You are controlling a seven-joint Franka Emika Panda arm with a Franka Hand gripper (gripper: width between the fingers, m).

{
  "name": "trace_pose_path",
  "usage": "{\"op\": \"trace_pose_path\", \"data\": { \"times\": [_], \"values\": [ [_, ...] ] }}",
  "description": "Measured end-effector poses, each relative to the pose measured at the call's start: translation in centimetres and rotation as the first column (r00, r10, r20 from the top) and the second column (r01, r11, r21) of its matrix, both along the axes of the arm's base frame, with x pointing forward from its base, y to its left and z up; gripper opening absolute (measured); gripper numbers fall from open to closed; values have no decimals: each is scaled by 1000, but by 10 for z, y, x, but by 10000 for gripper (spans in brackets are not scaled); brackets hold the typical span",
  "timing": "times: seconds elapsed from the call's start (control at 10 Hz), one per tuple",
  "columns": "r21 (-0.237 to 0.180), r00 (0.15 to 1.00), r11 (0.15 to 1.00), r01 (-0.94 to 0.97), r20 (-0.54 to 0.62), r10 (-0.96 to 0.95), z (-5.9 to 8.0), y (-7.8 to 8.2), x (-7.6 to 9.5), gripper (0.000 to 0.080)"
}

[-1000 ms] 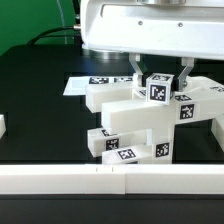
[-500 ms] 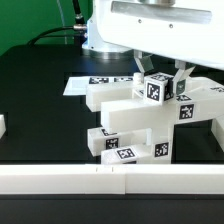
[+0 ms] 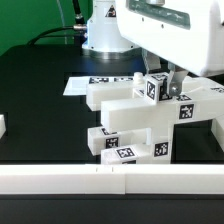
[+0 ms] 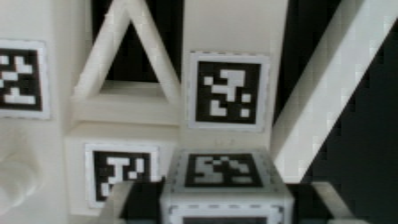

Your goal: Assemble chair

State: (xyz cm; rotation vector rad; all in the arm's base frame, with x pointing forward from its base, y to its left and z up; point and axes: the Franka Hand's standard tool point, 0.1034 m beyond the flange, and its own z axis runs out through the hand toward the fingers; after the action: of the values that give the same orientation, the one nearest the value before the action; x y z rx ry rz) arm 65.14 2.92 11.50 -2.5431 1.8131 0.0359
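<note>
The chair stands partly built in the middle of the table as a stack of matte white tagged blocks (image 3: 135,118), with a long bar (image 3: 200,100) reaching toward the exterior view's right. My gripper (image 3: 161,88) hangs over the top of the stack. It is shut on a small white tagged block (image 3: 153,90), which it holds level on top of the stack. In the wrist view the same block (image 4: 222,178) sits between my gripper (image 4: 224,198) fingers. Beyond it lies the cross-braced plate (image 4: 139,95) with its tags.
The marker board (image 3: 80,85) lies flat behind the stack at the exterior view's left. A low white wall (image 3: 110,180) runs along the front edge. A small white piece (image 3: 2,126) shows at the left edge. The arm's base (image 3: 105,35) stands at the back.
The arm's wrist has turned in place. The held block has turned with it and stays on top of the stack. The grip has not changed.
</note>
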Motion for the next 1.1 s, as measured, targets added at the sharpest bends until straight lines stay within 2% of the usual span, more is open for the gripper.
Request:
{"op": "trace_pose_path", "data": {
  "times": [0.3,0.5,0.6,0.7,0.8,0.9,1.0,1.1],
  "values": [
    [0,966,966,259,-7,-259,0,2,0,287],
    [0,932,932,363,-9,-363,0,3,0,287],
    [0,920,920,392,-10,-392,0,4,0,361],
    [0,921,921,390,-10,-390,0,4,0,361],
    [0,923,923,385,-10,-385,0,4,0,546],
    [1,932,932,362,-9,-362,0,4,0,546],
    [0,941,941,337,-8,-337,0,3,0,628],
    [1,963,963,269,-6,-269,0,3,0,644]
  ]
}}
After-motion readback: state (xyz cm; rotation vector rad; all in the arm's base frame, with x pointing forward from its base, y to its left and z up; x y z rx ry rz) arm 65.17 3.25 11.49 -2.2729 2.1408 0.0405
